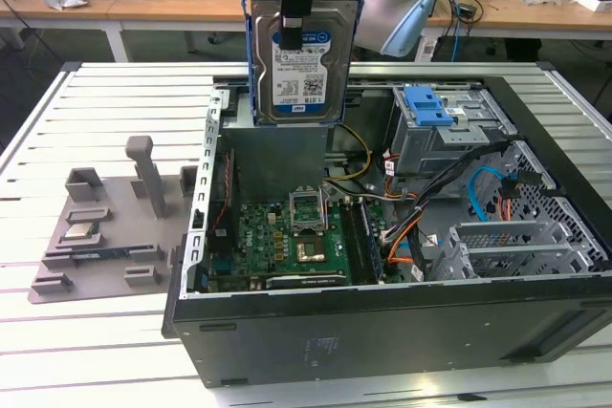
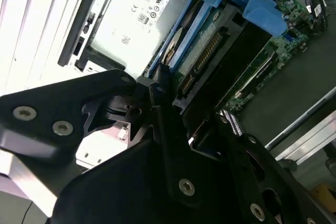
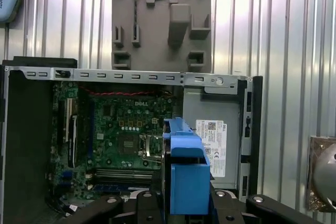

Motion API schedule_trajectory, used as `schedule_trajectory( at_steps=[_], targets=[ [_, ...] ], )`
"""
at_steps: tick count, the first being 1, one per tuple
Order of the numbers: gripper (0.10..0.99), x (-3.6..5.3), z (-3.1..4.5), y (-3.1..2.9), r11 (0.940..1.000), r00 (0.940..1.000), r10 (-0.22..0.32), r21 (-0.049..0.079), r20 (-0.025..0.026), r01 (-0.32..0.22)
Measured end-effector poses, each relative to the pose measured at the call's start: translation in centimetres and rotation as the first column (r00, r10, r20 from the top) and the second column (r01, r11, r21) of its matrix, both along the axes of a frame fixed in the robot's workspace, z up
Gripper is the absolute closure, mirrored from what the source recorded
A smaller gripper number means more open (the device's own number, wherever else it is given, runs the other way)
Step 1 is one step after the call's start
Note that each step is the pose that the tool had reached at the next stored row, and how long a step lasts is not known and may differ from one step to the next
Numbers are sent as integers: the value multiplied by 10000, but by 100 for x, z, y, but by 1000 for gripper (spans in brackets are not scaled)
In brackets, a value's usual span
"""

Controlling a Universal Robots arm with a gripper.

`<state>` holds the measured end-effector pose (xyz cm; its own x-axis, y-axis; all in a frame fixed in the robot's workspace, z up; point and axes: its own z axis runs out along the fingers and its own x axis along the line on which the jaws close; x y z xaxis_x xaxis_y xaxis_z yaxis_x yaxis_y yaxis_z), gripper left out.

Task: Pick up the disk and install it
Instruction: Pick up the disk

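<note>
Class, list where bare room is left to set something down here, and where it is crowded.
Free: the slatted table around the grey tray and before the computer case. Crowded: inside the case, with cables, the disk held above.

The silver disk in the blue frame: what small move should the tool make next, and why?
Probably shift toward the exterior view's right: the tool holds the flat silver-metal disk upright above the open black computer case, and the grey metal drive cage stands to that side.

Black pincer (image 2: 190,94) links with silver screws (image 2: 185,185), silvery arm (image 1: 397,2).
</note>
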<state>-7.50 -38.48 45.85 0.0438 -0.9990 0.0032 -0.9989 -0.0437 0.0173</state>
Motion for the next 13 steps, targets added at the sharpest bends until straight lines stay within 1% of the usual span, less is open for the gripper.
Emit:
schedule_trajectory(
  at_steps=[13],
  targets=[
    [722,1,-27,-316,10000,10000,0,-2,0,0]
  ],
)
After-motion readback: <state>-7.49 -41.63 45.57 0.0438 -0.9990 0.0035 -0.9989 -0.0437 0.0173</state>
